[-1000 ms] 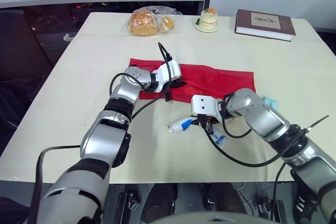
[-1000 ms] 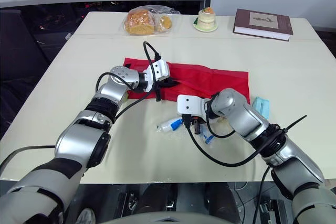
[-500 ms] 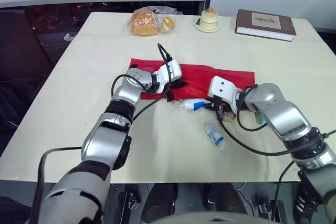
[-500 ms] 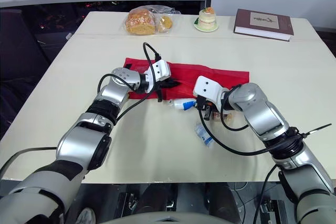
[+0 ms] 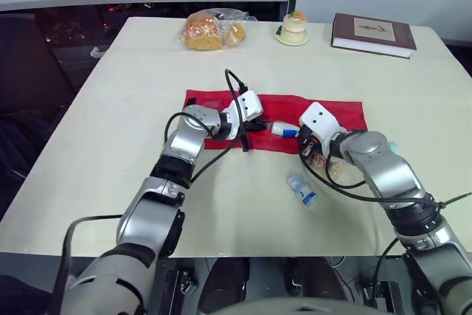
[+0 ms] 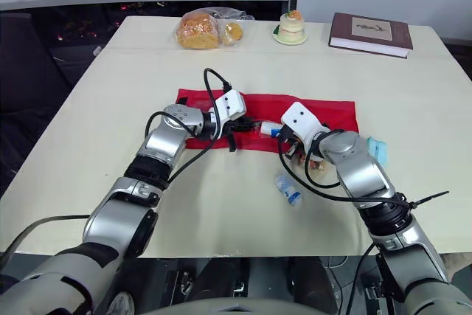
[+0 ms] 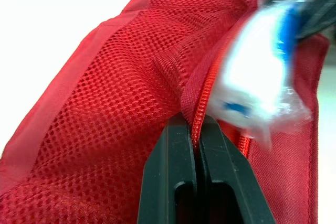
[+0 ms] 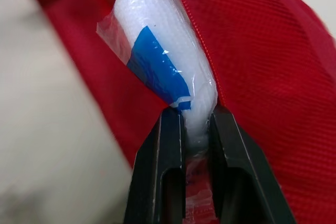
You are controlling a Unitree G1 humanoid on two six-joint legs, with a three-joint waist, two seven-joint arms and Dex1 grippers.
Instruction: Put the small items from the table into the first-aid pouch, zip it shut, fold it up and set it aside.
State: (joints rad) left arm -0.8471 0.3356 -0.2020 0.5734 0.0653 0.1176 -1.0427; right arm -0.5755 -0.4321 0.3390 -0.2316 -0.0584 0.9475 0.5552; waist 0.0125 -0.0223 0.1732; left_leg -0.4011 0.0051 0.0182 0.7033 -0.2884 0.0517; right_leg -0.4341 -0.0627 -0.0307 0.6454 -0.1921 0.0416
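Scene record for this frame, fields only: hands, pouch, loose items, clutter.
left hand: shut, pinching the zip edge of the red pouch
right hand: shut on the wrapped roll, white with a blue label
roll position: at the pouch's zip opening; how far in is unclear
pouch: flat on the table, unzipped, not folded
loose items: small packet on the table in front of the pouch; teal packet beside the right arm
far edge: bagged bread, cake, book
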